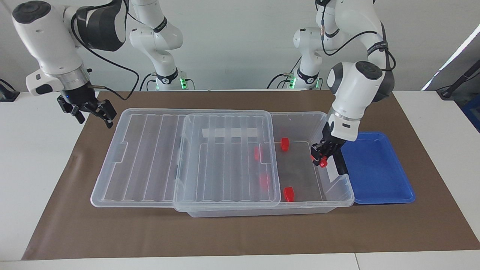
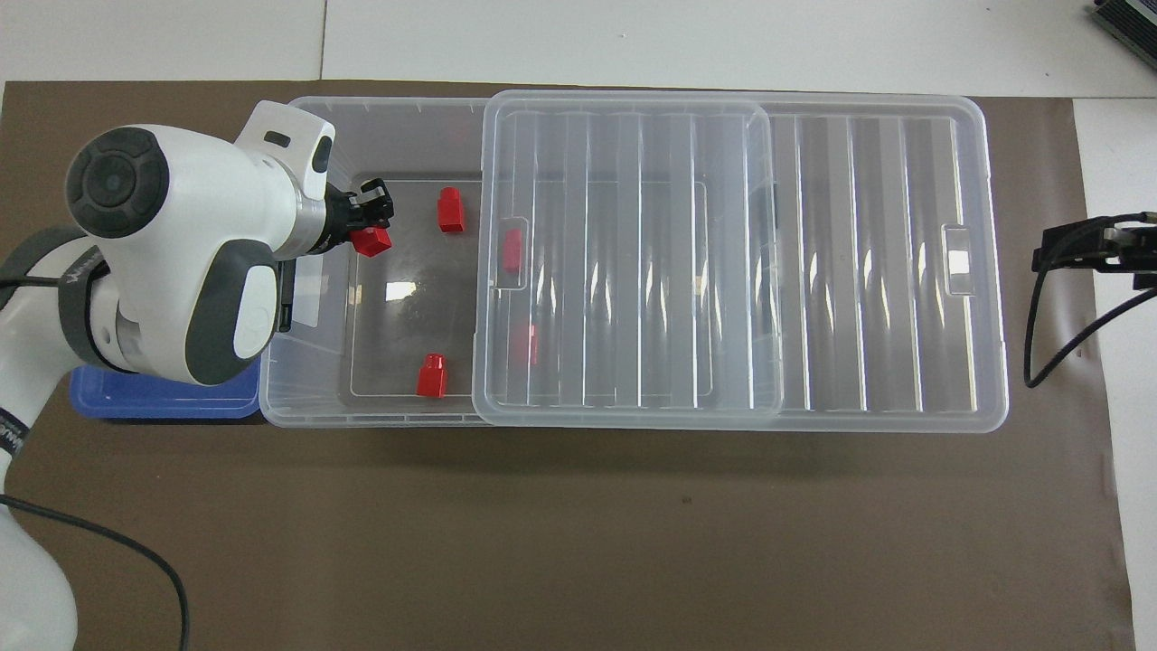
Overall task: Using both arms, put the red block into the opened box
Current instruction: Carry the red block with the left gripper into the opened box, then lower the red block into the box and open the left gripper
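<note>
Gripping the red block (image 1: 323, 162), the left gripper (image 1: 321, 157) hung inside the box (image 1: 339, 197), over its bare floor beside the black clip. The right gripper (image 1: 98, 111), fingers spread and empty, was raised over brown paper (image 1: 240, 232) on the white table (image 1: 442, 123), a pale wall above.

From overhead, the left gripper (image 2: 369, 226) pinched the block (image 2: 371, 241) just beside another block (image 2: 450, 210); the right gripper (image 2: 1080, 249) was over the paper (image 2: 578, 524) off the lid (image 2: 868, 262).

Small bright red block (image 1: 323, 162) with narrower stub, tilted, clamped in the left gripper (image 1: 321, 156), up in the air over the uncovered end of the box (image 1: 339, 195). Large shallow clear bin lying lengthwise on brown paper, ribbed see-through lid (image 1: 228, 157) slid toward the right arm's end, four more red blocks inside.
</note>
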Controlling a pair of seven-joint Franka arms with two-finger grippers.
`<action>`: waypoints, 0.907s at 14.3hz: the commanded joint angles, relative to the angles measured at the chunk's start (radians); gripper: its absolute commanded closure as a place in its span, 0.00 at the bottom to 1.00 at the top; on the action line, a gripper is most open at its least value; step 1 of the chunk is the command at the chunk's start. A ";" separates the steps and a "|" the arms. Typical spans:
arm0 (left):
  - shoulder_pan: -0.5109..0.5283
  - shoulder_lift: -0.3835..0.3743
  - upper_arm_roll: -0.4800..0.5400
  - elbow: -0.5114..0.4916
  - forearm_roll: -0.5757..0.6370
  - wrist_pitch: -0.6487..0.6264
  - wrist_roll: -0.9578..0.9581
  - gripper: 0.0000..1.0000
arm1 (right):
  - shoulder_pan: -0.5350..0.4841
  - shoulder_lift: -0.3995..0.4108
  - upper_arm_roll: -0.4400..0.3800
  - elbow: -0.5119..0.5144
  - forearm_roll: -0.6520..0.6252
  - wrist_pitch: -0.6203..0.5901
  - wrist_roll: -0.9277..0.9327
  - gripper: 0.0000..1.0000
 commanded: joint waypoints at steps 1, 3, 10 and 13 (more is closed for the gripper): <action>-0.026 0.044 0.016 -0.029 0.110 0.046 -0.016 1.00 | 0.002 -0.002 0.007 0.045 0.019 -0.101 -0.015 0.00; -0.038 0.075 0.017 -0.074 0.161 0.107 -0.018 1.00 | 0.017 -0.017 0.007 0.015 0.016 -0.111 -0.013 0.00; -0.049 0.149 0.020 -0.103 0.185 0.221 -0.044 1.00 | 0.020 -0.017 0.007 0.017 0.019 -0.124 -0.019 0.00; -0.049 0.159 0.020 -0.105 0.212 0.227 -0.045 1.00 | 0.020 -0.020 0.007 0.014 0.019 -0.129 -0.019 0.00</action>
